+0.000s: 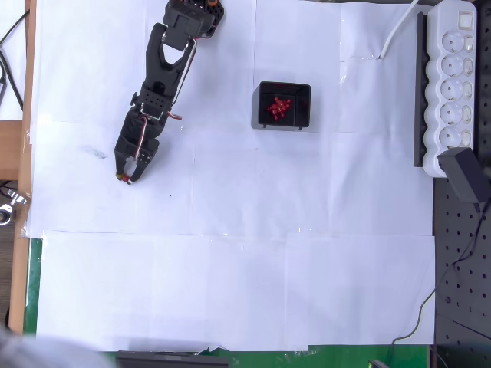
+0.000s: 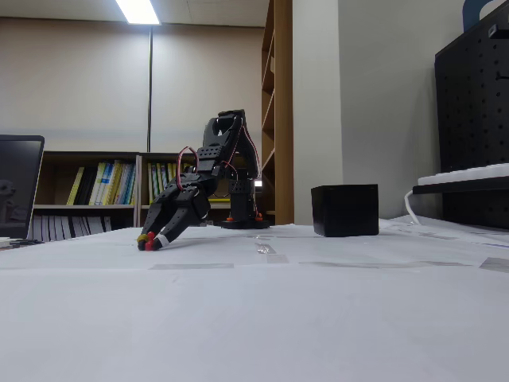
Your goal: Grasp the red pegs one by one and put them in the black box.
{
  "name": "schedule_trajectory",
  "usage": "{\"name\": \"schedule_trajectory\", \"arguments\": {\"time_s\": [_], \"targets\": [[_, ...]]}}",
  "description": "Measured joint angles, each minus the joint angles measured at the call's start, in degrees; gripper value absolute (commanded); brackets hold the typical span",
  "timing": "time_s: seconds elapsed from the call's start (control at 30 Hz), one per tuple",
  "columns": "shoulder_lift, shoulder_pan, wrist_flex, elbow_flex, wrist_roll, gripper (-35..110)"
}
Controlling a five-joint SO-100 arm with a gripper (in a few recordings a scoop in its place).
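In the overhead view the black two-finger claw (image 1: 126, 175) sits low near the left edge of the white paper-covered surface (image 1: 230, 291), pinching a tiny dark-red round peg (image 1: 123, 178). The small square black plastic open box (image 1: 282, 106), well apart toward the far edge, holds a cluster of red pegs (image 1: 278, 108). In the fixed view the claw (image 2: 148, 242) touches the surface, peg (image 2: 149, 246) at its tips. So shallow a pinch could let the peg slip out during the carry.

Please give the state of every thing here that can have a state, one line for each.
Black two-finger gripper: lowered to the white paper, closed on a small red peg.
Small square black plastic box: open-topped, upright, with a cluster of red pegs inside.
Long white power strip: a black adapter plugged in at one end, the other sockets unused.
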Motion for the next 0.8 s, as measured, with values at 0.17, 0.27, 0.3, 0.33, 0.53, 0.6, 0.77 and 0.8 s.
{"name": "schedule_trajectory", "arguments": {"time_s": [0.17, 0.27, 0.3, 0.33, 0.53, 0.6, 0.77, 0.8], "targets": [[-8.9, -0.6, 23.1, 3.2, -4.4, 0], [-13.4, -3.6, 44.4, 10.7, -8.4, 0], [-14.5, -5.3, 51.7, 14.6, -9.8, 0], [-15.3, -7.2, 59.0, 18.6, -11.6, 0], [-20.1, -23.6, 101.3, 34.5, -23.2, 0], [-22.0, -30.6, 107.3, 35.2, -27.3, 0], [-22.8, -48.4, 107.0, 35.4, -38.4, 0], [-22.8, -51.3, 105.5, 35.4, -40.3, 0]]}}
